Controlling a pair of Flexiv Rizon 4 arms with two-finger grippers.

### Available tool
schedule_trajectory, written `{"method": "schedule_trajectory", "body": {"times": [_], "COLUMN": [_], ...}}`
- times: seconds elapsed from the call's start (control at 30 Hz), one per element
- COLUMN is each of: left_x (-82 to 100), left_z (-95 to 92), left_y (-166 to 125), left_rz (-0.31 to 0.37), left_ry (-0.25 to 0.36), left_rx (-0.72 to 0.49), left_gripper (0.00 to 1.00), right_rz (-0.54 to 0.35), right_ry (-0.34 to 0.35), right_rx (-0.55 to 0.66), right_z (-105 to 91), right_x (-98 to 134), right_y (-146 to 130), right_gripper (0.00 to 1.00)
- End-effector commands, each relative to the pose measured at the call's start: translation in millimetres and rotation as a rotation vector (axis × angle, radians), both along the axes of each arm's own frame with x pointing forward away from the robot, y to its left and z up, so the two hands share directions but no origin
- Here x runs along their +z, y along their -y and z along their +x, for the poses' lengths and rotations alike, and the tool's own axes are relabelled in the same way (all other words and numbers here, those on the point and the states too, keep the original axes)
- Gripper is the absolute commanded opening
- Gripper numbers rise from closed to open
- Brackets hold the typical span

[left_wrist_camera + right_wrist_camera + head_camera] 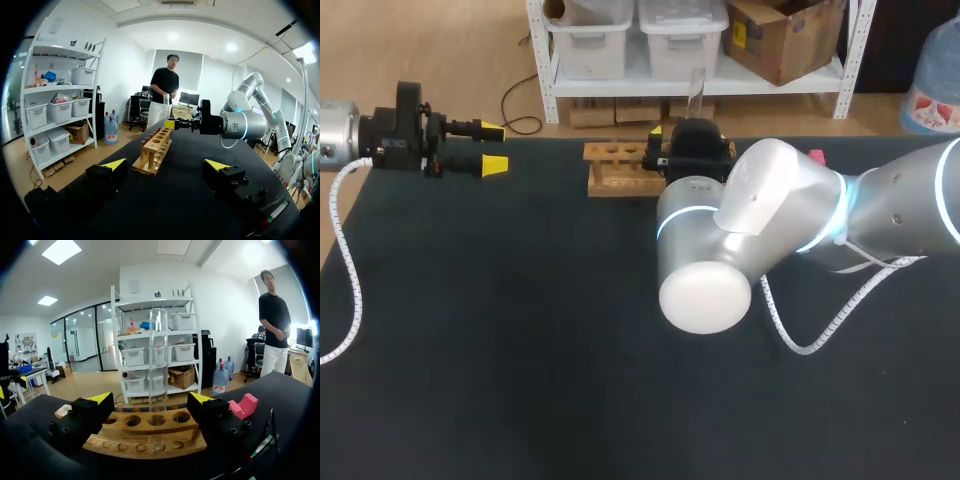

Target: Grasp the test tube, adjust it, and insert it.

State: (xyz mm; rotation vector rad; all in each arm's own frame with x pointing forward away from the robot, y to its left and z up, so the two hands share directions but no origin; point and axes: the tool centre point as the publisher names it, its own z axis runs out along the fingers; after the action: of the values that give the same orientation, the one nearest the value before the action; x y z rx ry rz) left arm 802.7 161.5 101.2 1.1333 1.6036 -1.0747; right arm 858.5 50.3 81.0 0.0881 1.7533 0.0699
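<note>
Two end effectors inspected. Left end effector [494, 147] hangs over the far left of the surface [520, 330], well apart from the work, fingers spread wide and holding nothing. Right end effector [149, 399] sits at the wooden rack [615, 182] at the far middle of the surface. Its fingers stand wide, one to each side of the test tube [158, 355], with a clear gap on both sides in its own wrist view, so it grips nothing. Test tube stands upright in one of the rack's holes, its lower end appearing to reach the bottom board; full seating cannot be confirmed through the clear glass, and the head view hides that end of the rack under the right arm. Judgement: insertion looks complete or nearly so, leaving only the retreat. Hazards noted: a sideways or tilted withdrawal could bring a finger against the tall tube, levering it over or cracking it at the hole. The fingers sit close to the rack's top, so a snag could drag the rack along the surface. If the tube is not fully down, any knock may leave it leaning. Pink block [243, 406] lies to the right of the rack, near enough to be struck by a wide swing
</note>
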Motion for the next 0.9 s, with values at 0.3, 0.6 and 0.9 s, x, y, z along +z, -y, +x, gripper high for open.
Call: {"method": "schedule_trajectory", "body": {"times": [0.3,0.6,0.9], "left_x": [-1.2,-1.2,-1.2], "left_z": [-0.1,-0.1,-0.1], "left_y": [-0.4,-0.4,-0.4], "left_rz": [-0.002,-0.002,-0.002], "left_ry": [0.004,0.004,0.004], "left_rx": [0.0,0.0,0.0], "left_gripper": [1.0,1.0,1.0], "right_rz": [0.052,0.167,0.243], "right_ry": [-0.12,-0.206,-0.258], "right_rx": [0.145,0.188,0.158], "right_z": [-36.8,-51.3,-54.7], "right_x": [36.2,53.3,58.7], "right_y": [19.8,22.0,19.3], "right_gripper": [1.0,1.0,1.0]}}
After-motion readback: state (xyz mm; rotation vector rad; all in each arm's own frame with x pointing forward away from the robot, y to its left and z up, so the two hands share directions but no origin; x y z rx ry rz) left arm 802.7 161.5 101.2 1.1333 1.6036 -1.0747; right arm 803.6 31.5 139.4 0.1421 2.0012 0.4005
